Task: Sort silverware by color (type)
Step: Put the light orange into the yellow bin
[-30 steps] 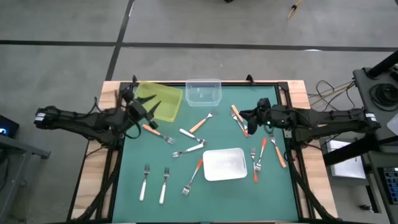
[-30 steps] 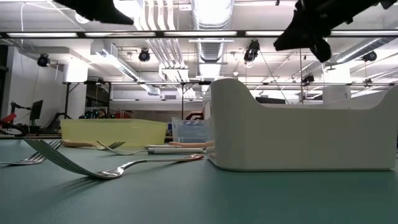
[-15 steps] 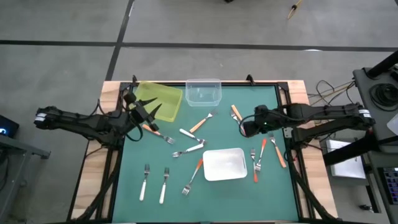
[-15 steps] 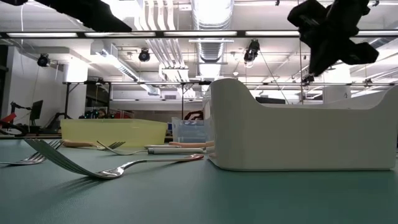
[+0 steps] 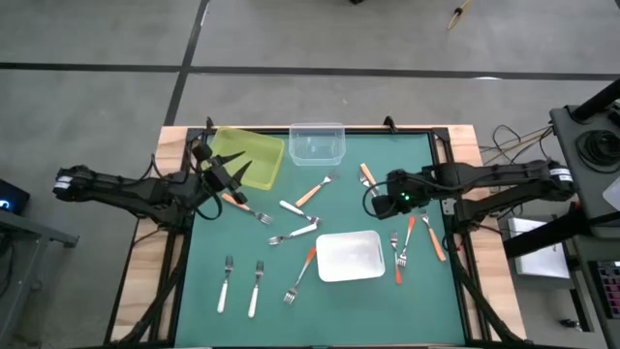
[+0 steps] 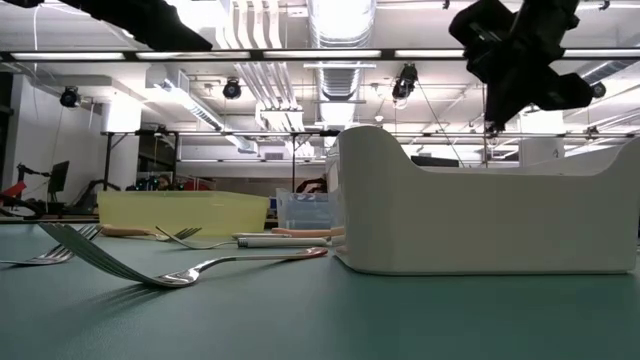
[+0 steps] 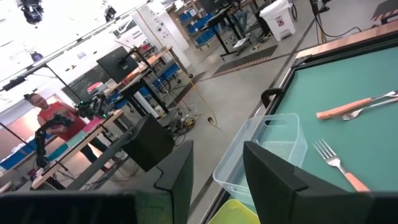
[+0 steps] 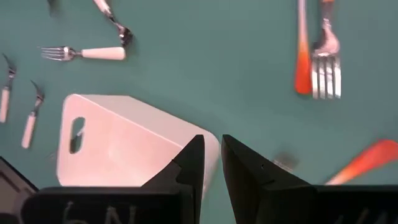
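Dark right gripper (image 5: 387,205) fingers nearly closed, empty, above forks (image 5: 372,184); left gripper (image 5: 230,174) fingers parted, empty.

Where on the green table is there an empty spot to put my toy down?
The near right corner, beyond the red-orange fork, is bare. So is the far right corner past the clear tray, and the left edge below the yellow tray. The middle, around the white tray, is crowded with forks.

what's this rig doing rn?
Fork sorting, barely started. The forks lie scattered on the green table, none visible in the yellow tray, clear tray or white tray. The left claw, part open and empty, hangs beside the yellow tray. The right claw, nearly closed and empty, hovers above forks near the white tray.
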You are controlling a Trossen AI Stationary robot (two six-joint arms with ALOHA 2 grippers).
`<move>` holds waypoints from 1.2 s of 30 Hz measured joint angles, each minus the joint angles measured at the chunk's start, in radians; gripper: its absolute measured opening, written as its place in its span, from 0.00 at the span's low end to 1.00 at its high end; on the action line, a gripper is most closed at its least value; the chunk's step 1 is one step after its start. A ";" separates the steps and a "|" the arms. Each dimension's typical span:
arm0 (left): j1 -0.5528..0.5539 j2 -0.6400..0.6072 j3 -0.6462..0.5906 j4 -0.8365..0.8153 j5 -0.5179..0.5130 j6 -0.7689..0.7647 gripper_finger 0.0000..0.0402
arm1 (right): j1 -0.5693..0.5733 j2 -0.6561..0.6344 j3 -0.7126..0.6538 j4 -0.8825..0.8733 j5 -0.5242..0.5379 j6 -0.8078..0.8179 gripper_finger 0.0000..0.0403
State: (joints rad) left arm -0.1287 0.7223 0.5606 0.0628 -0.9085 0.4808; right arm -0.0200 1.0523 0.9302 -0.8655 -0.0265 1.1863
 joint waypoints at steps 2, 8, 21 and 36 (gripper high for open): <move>0.000 0.000 0.000 0.007 0.000 0.000 0.31 | 0.000 0.019 0.000 0.029 0.010 0.000 0.12; 0.000 0.000 0.000 0.009 0.000 0.000 0.31 | -0.002 0.095 0.000 0.091 0.040 0.003 0.12; 0.000 0.000 0.000 0.012 0.000 0.000 0.31 | -0.024 0.248 0.000 -0.530 -0.140 0.072 0.12; 0.000 0.000 0.000 0.027 0.000 0.000 0.31 | -0.038 0.241 -0.072 -0.581 -0.059 0.027 0.11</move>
State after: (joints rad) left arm -0.1287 0.7223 0.5606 0.0903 -0.9085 0.4812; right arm -0.0585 1.2938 0.8581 -1.4463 -0.0860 1.2134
